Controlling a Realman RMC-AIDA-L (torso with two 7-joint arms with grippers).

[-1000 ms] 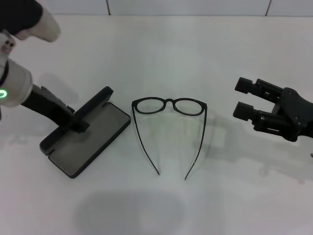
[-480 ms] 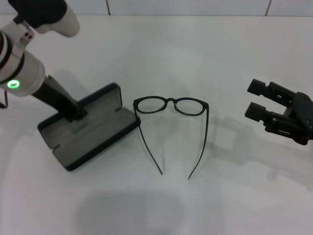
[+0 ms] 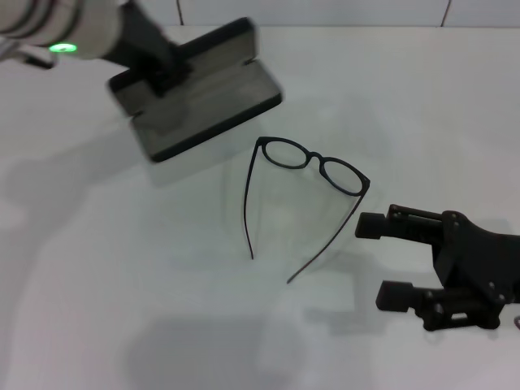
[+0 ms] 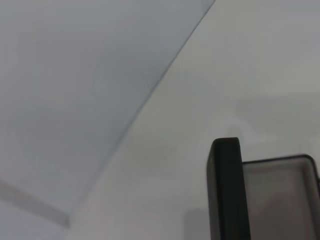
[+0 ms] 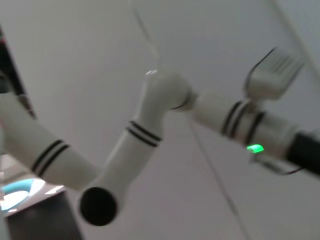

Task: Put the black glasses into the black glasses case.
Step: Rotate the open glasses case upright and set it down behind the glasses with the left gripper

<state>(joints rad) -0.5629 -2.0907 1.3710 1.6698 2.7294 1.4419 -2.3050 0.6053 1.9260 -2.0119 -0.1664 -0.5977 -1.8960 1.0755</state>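
Observation:
The black glasses point(image 3: 310, 165) lie on the white table point(image 3: 122, 268) near its middle, lenses away from me and temple arms spread toward me. The black glasses case point(image 3: 207, 101) hangs open above the table at the back left, its grey lining showing. My left gripper point(image 3: 158, 71) is shut on the case's far edge. The left wrist view shows the case's rim point(image 4: 227, 192) and lining point(image 4: 280, 200). My right gripper point(image 3: 392, 260) stands open at the front right, above the table to the right of the glasses, with nothing between its fingers.
A tiled wall edge point(image 3: 325, 23) runs along the back of the table. In the right wrist view the left arm point(image 5: 150, 130) with its green light point(image 5: 255, 148) stretches across the picture.
The left gripper has lifted the open case off the table and carried it toward the back. The right gripper has come nearer to me and closer to the glasses, which now lie turned in the view.

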